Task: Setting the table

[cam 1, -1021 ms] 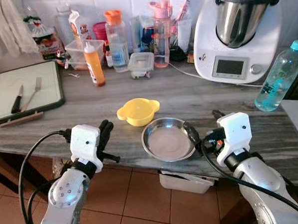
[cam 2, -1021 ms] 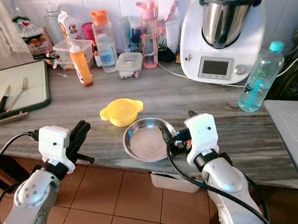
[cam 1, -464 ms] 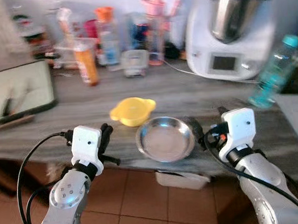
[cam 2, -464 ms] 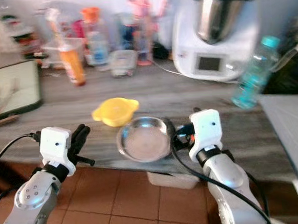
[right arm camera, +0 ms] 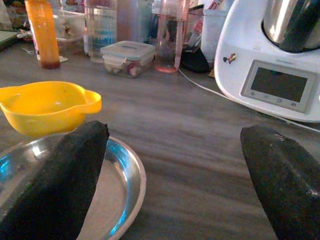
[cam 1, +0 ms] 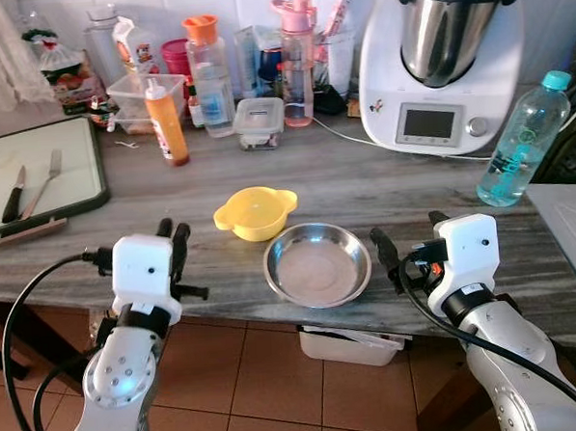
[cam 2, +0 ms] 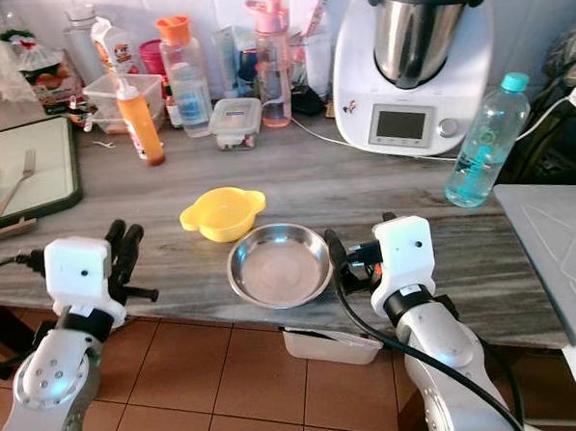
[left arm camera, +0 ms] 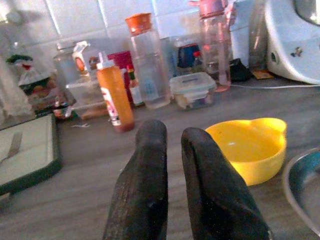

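I am seeing the steel plate point(cam 1: 317, 264) lying near the front edge of the grey bench point(cam 1: 364, 187), with the yellow bowl point(cam 1: 256, 213) just behind it to its left, the two close but not clearly touching. The right tool point(cam 1: 406, 258) is sitting just beside the plate's right rim, fingers spread wide and holding nothing. The left tool point(cam 1: 172, 250) is hovering at the bench edge, well left of the bowl, fingers nearly together and empty. A knife point(cam 1: 11, 197) and fork point(cam 1: 43, 182) are lying on the cutting board point(cam 1: 83, 168) at far left.
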{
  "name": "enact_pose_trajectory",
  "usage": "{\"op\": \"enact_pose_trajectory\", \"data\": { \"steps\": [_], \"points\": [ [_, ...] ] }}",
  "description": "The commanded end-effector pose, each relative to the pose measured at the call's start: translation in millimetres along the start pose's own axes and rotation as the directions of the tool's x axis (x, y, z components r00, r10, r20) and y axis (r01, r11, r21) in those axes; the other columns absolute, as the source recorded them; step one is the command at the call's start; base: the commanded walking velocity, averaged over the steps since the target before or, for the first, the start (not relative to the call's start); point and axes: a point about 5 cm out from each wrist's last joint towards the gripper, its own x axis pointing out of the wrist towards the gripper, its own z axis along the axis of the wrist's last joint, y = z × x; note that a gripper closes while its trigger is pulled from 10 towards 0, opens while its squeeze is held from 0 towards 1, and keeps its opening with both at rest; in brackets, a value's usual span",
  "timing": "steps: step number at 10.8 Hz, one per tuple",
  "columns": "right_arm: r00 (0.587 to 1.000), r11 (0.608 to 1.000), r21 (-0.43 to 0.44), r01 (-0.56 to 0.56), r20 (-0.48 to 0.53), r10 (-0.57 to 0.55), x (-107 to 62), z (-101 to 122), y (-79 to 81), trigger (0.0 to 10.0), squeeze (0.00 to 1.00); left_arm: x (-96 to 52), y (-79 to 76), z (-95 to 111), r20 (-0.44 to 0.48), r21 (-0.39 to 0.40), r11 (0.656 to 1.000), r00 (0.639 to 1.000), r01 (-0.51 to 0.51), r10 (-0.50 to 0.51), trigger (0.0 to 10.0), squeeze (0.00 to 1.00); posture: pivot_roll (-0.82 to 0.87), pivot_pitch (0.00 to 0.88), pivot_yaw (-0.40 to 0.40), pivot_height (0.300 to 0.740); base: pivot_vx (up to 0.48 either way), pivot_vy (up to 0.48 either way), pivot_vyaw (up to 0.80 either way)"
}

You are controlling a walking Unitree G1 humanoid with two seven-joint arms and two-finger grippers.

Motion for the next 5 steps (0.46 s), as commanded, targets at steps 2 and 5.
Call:
{"op": "enact_pose_trajectory", "data": {
  "steps": [2, 5],
  "points": [
    [1.000, 1.000, -0.009, 0.008, 0.017, -0.008, -0.9, 3.2, -2.0, 10.0, 0.49, -0.5, 3.3, -5.7, -0.009, 0.015, 1.000, 1.000, -0.019, 0.019, 10.0, 1.00, 0.03, 0.021, 0.017, 0.740, 0.000, 0.000, 0.00],
    [1.000, 1.000, 0.004, 0.026, 0.012, -0.026, -2.6, 1.5, -3.7, 10.0, 1.00, -2.7, 5.9, -16.3, -0.030, 0.017, 1.000, 0.999, -0.019, 0.019, 10.0, 1.00, 0.02, 0.025, 0.019, 0.740, 0.000, 0.000, 0.00]
  ]
}}
